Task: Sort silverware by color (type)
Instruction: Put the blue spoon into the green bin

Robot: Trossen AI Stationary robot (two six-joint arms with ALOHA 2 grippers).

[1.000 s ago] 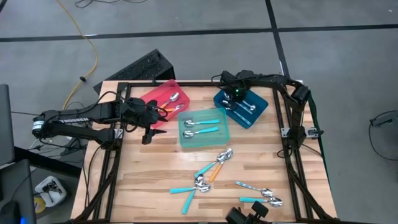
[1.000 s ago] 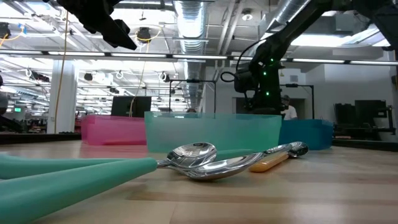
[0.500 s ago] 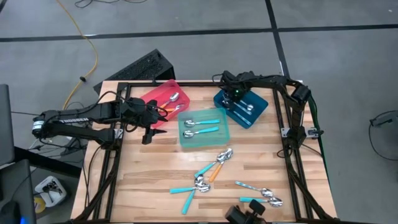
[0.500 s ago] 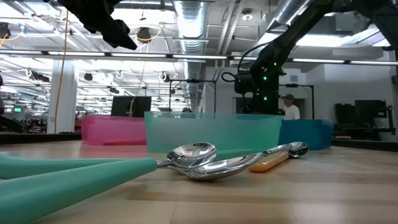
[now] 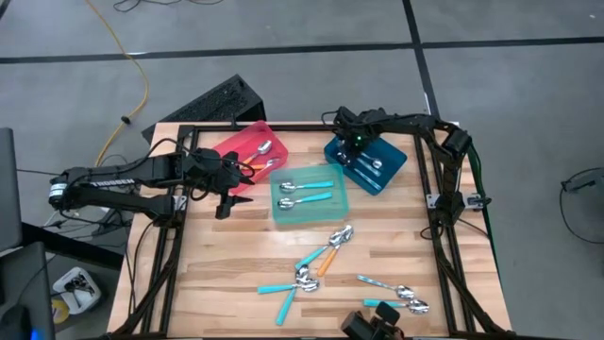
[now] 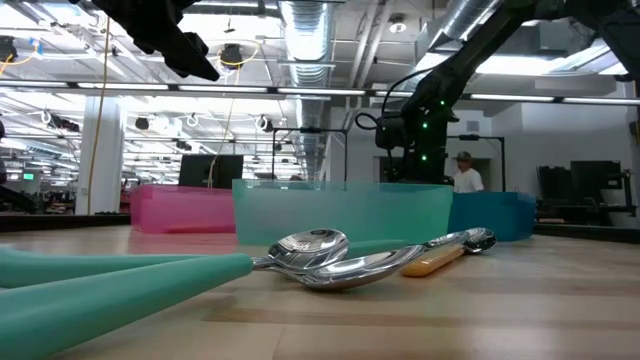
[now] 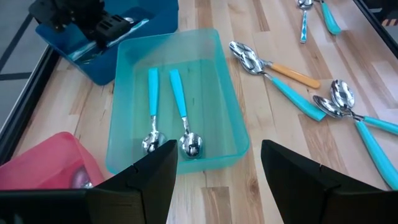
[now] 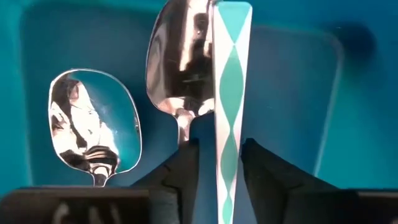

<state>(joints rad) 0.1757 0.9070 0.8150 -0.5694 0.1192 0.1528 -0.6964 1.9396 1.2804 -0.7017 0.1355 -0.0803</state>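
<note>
My right gripper (image 5: 357, 142) hangs pointing down into the blue tray (image 5: 396, 156), open. A spoon's diamond-patterned pale handle (image 8: 231, 93) stands between its fingers. Two shiny spoon bowls (image 8: 93, 118) lie on the tray floor below. My left gripper (image 7: 214, 180) waits open above the table, beside the red tray (image 5: 226, 149), touching nothing. The red tray holds orange-handled spoons (image 5: 260, 156). Two teal-handled spoons (image 7: 168, 112) lie in the teal tray (image 5: 283, 215). Several loose spoons (image 5: 326, 247) lie on the wooden table nearer the front. My right gripper comes from above, its fingers (image 8: 186, 168) on either side of the patterned handle (image 8: 229, 155) and along it. A gap shows between one finger and the handle. Whether the other finger touches it I cannot tell. The spoon's far end rests over another spoon's bowl (image 8: 183, 56).
Black frame rails (image 5: 444, 203) border the table on both sides. A dark keyboard-like object (image 5: 212, 102) lies beyond the far left corner, and a black fixture (image 5: 377, 326) stands at the near edge. Bare wood shows between the trays and the loose spoons (image 5: 396, 293).
My right gripper has stayed over the blue tray and tipped a little. Nothing else on the table has moved.
</note>
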